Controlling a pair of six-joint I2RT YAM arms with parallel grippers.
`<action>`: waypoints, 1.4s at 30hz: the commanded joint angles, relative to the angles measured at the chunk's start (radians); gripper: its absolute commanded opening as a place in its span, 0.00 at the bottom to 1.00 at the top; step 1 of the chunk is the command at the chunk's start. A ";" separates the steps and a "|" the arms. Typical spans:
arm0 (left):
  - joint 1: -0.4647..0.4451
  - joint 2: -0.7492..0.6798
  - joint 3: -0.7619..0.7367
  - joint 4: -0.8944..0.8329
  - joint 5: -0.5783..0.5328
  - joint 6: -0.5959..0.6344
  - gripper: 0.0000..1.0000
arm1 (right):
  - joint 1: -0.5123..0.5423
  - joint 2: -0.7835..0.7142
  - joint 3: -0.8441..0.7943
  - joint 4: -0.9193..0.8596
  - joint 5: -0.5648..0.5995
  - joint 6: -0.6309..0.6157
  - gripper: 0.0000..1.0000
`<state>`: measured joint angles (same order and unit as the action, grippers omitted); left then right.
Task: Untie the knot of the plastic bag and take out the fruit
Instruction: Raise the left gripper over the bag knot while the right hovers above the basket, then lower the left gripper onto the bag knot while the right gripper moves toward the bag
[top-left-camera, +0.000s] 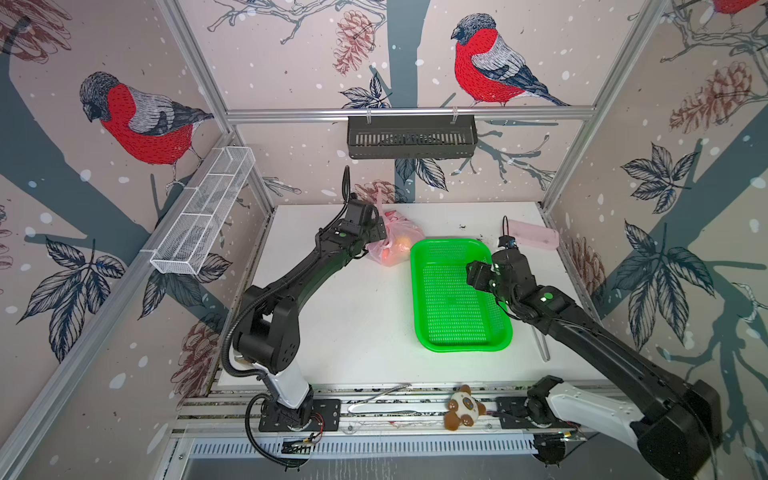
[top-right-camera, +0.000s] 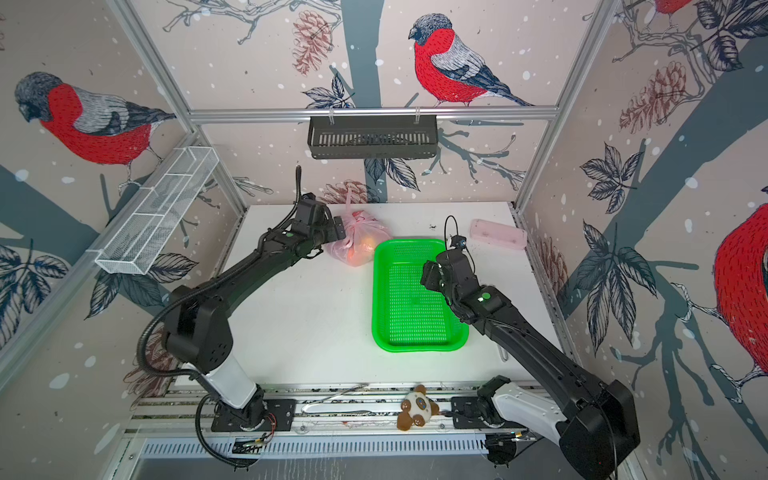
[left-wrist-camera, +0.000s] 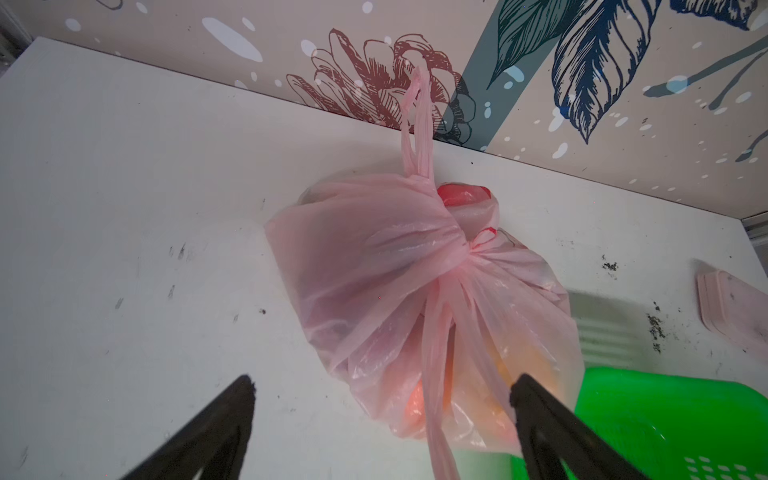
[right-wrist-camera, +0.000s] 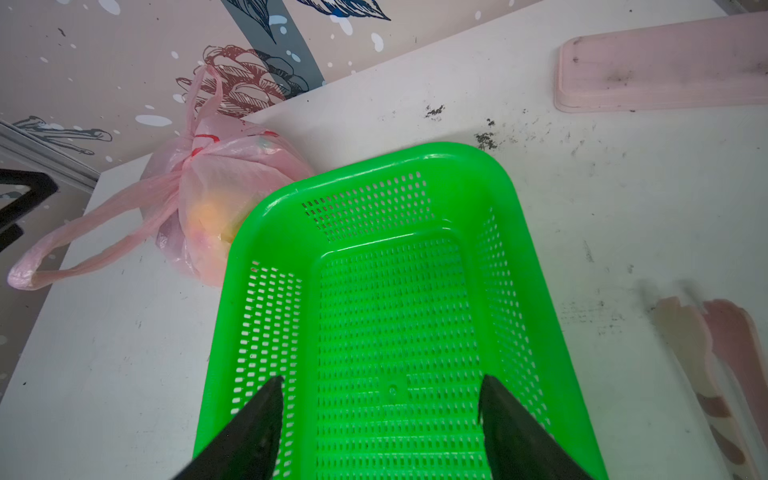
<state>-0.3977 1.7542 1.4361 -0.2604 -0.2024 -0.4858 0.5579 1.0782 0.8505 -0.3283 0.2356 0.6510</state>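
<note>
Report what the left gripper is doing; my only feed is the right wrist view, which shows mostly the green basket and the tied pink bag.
Observer: The left gripper is open, holding nothing, facing the plastic bag.
Operator: Say where the long handle loop runs.
Observer: It runs from the knot toward that gripper and passes between its fingers; contact cannot be told.
Operator: Check the front of the table.
Observer: A brown-and-white plush toy lies on the front rail, beyond the table's edge, between the arm bases.
</note>
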 joint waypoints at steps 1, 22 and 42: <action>0.030 0.081 0.065 0.107 0.060 0.047 0.96 | 0.006 0.007 -0.001 0.046 0.011 0.001 0.74; 0.075 0.397 0.269 0.105 0.238 -0.014 0.57 | -0.010 0.125 0.023 0.058 -0.003 -0.014 0.65; 0.088 -0.117 -0.419 0.372 0.157 -0.187 0.14 | 0.089 0.138 0.030 0.081 -0.003 -0.002 0.54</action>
<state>-0.3122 1.7092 1.0996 0.0444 -0.0296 -0.6136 0.6235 1.2098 0.8665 -0.2787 0.2115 0.6479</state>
